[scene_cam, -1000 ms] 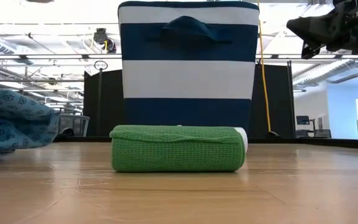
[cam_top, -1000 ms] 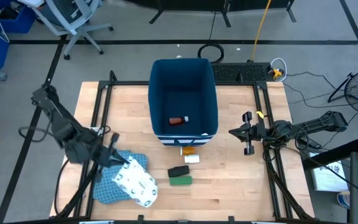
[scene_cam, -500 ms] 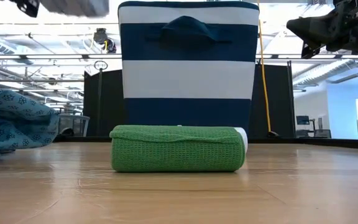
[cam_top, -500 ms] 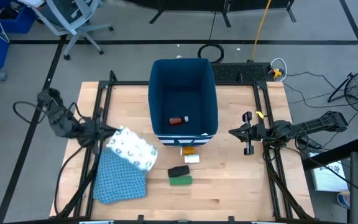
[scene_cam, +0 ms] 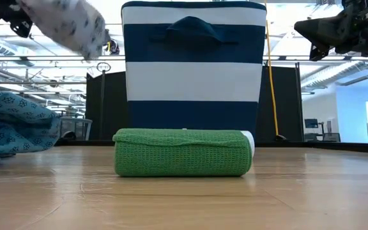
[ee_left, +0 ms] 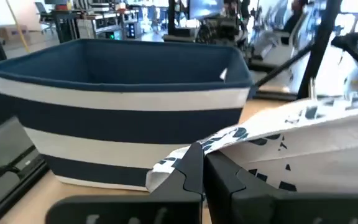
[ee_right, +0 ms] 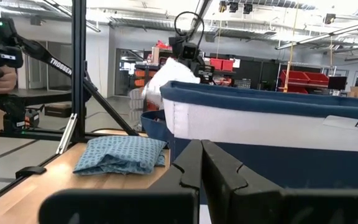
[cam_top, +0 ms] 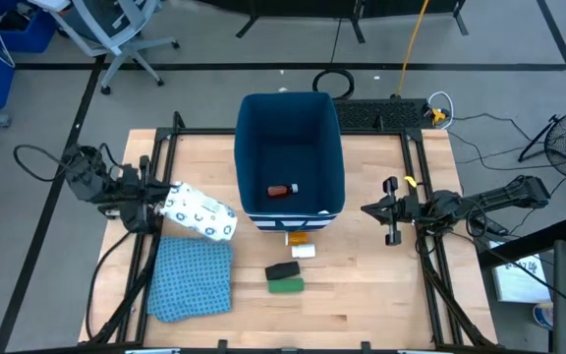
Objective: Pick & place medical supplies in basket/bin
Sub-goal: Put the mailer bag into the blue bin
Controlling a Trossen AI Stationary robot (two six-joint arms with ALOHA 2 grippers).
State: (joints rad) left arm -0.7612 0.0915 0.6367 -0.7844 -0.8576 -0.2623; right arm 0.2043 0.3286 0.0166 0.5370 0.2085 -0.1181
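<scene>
**Lifting the packet clear of the cloth and toward the bin**

Carrying the white blue-printed packet (cam_top: pixel 198 215) in my left gripper (cam_top: pixel 155 208), whose fingers are clamped shut on the packet's edge, I now have it in the air just left of the bin (cam_top: pixel 292 118). A second ago it lay on the blue patterned cloth (cam_top: pixel 193 279); the cloth now lies bare on the counter (cam_top: pixel 362 295). In my judgement the pick is done and only the carry over the bin's rim remains.

My right gripper (cam_top: pixel 369 208) waits to the right of the bin, fingers shut on nothing.

Counting: one bin, one red tube (cam_top: pixel 282 190) inside it, one packet held. In front of the bin: one green block (cam_top: pixel 285 285), one black block (cam_top: pixel 281 270), one white piece (cam_top: pixel 303 252), one orange piece (cam_top: pixel 298 237).
</scene>
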